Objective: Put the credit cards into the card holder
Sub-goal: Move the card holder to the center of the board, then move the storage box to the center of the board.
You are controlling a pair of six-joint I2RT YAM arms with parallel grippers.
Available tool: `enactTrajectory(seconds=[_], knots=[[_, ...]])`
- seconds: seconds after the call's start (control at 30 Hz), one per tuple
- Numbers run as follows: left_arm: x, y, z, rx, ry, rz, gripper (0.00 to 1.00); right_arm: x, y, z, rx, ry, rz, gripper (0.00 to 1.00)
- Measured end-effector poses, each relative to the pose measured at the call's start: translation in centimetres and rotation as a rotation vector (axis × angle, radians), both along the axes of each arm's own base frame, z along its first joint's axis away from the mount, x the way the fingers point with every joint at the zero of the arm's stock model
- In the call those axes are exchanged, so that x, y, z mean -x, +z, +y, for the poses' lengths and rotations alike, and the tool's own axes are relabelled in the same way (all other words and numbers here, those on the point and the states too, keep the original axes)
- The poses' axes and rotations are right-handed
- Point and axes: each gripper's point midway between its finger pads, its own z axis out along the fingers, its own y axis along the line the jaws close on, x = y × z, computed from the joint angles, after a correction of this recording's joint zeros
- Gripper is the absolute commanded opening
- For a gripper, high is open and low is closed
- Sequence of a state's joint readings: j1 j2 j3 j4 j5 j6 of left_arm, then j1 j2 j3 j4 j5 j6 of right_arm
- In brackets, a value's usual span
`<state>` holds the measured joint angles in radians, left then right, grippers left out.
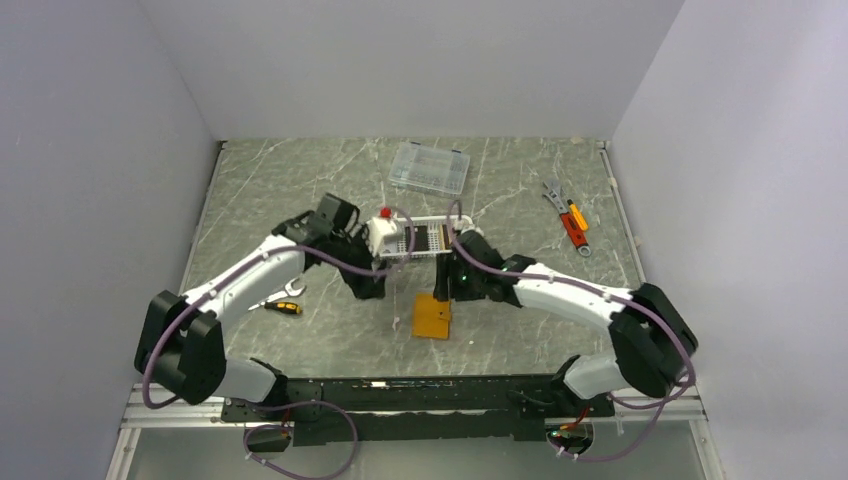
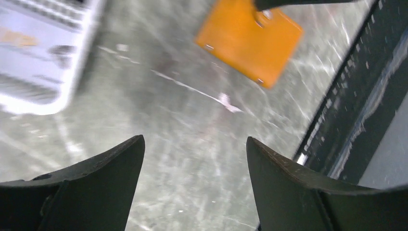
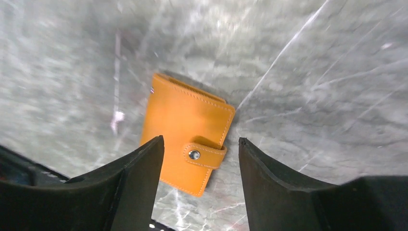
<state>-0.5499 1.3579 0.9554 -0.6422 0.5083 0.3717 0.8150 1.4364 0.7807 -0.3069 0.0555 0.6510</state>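
Observation:
The card holder [image 1: 432, 316] is a flat orange wallet lying shut on the marble table, its snap strap [image 3: 204, 154] fastened. My right gripper [image 3: 199, 142] hovers just above it, open, fingers on either side of the strap end and holding nothing. My left gripper [image 2: 195, 144] is open over bare table, with the card holder [image 2: 250, 41] ahead to its right. Dark and brownish flat pieces [image 1: 434, 238] stand in the white slotted basket [image 1: 398, 240]. They look like the credit cards but are too small to tell for sure.
A clear compartment box [image 1: 429, 167] lies at the back. A wrench and an orange-handled tool [image 1: 567, 220] lie at the right. A screwdriver [image 1: 283, 307] and a small wrench [image 1: 291, 290] lie by the left arm. The black base rail [image 2: 356, 91] runs along the near edge.

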Motion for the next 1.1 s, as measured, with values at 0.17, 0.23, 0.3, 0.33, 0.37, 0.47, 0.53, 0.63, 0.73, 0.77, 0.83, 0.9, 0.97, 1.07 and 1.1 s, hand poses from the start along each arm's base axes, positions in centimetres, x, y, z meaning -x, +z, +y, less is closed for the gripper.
enactTrajectory(seconds=[0.17,0.23,0.3,0.33,0.37,0.47,0.53,0.63,0.73,0.77,0.83,0.9,0.97,1.07,1.1], knots=[[-7.2,3.5,2.0,0.089,0.173,-0.032,0.75,-4.8,5.8,-0.6,-0.139,-0.065,-0.073,0.59],[-10.0,4.6,3.1,0.117,0.232,-0.059,0.73,-7.3,8.2,0.0,-0.183,-0.069,-0.108,0.57],[-12.0,5.0,3.7,0.128,0.266,-0.084,0.72,-9.7,10.0,1.7,-0.229,-0.049,-0.133,0.56],[-12.6,4.8,3.9,0.128,0.274,-0.090,0.72,-10.8,10.6,2.7,-0.249,-0.034,-0.137,0.55],[-13.2,4.5,3.9,0.127,0.280,-0.091,0.71,-11.7,10.8,3.7,-0.266,-0.018,-0.140,0.55],[-14.9,2.9,4.2,0.115,0.298,-0.070,0.70,-14.5,10.1,6.8,-0.296,0.026,-0.114,0.56],[-15.6,1.5,4.5,0.107,0.316,-0.043,0.69,-16.0,8.4,8.4,-0.299,0.045,-0.084,0.57],[-16.3,-0.4,5.3,0.094,0.349,0.001,0.68,-16.9,5.2,9.5,-0.280,0.059,-0.025,0.59],[-16.6,-1.1,6.0,0.092,0.379,0.022,0.67,-17.4,2.1,10.0,-0.252,0.061,0.031,0.61],[-16.9,-1.0,6.0,0.096,0.384,0.017,0.67,-17.3,1.4,10.1,-0.245,0.062,0.047,0.61],[-17.2,-0.9,6.0,0.104,0.389,0.007,0.66,-17.2,0.6,10.2,-0.239,0.064,0.068,0.61],[-17.4,-0.8,5.9,0.107,0.389,-0.004,0.65,-17.1,0.2,10.3,-0.239,0.068,0.077,0.61],[-17.6,-1.0,6.0,0.106,0.392,-0.011,0.64,-17.1,0.3,10.4,-0.243,0.071,0.078,0.60],[-17.9,-1.5,6.1,0.097,0.397,-0.011,0.64,-16.9,0.4,10.7,-0.254,0.077,0.084,0.60],[-17.9,-1.7,6.1,0.093,0.399,-0.006,0.63,-16.8,0.4,10.8,-0.255,0.078,0.085,0.60]])
